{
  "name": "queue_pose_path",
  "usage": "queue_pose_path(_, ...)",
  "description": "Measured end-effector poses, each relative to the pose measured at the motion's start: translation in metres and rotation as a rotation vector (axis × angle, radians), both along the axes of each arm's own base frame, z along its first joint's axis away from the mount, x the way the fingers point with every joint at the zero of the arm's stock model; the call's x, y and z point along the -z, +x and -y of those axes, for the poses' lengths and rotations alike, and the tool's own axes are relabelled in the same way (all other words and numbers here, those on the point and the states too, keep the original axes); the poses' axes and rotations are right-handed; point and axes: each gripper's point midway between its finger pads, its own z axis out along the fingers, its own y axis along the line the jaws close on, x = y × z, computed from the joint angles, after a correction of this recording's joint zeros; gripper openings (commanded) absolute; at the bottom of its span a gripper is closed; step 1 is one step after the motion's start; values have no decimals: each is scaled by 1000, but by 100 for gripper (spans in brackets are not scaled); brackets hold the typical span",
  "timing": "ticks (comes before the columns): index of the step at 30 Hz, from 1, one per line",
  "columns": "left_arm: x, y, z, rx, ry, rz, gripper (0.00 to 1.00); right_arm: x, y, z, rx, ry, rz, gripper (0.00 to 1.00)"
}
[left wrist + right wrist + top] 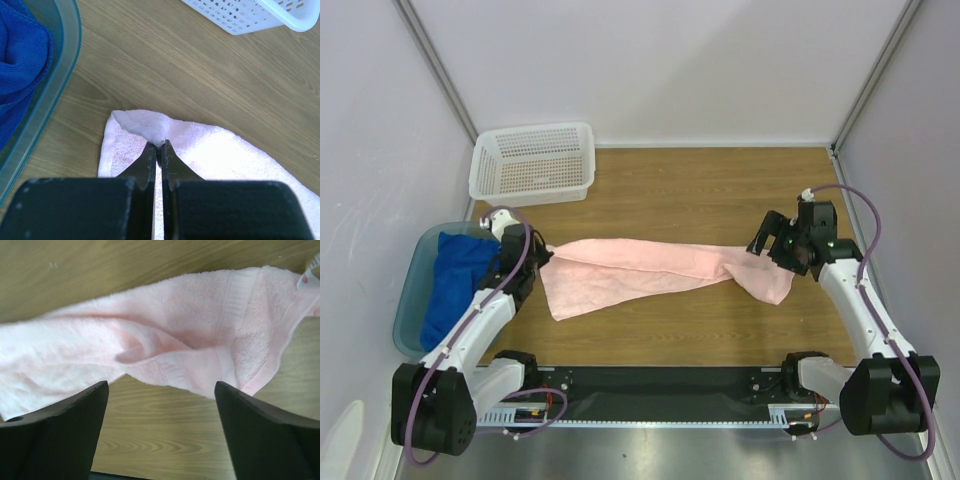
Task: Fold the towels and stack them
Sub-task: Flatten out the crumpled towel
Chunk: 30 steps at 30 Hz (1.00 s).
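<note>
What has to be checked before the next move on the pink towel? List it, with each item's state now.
1. Left tool shut on a corner of the pink towel: ok.
2. Right tool open, nothing between its fingers: ok.
3. Pink towel lying flat enough to fold: not ok, it is twisted and bunched along its length.
4. Blue towel out of the way inside the tub: ok.
5. Basket apart from the pink towel: ok, it stands at the far left of the table.
</note>
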Motion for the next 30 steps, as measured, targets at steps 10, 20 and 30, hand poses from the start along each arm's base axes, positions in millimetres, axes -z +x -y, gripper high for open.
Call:
queue_pose_path(10, 9, -6, -1, -4, -4, -17, 0, -15, 17, -8, 248, 212, 1, 98)
queue_pose_path(20, 10, -6, 0, -2, -6, -18, 0, 61, -16, 36, 658, 395, -138, 93)
queue_pose_path(30, 17, -7, 0, 0, -4, -43, 0, 88, -1, 29, 670, 462, -189, 77)
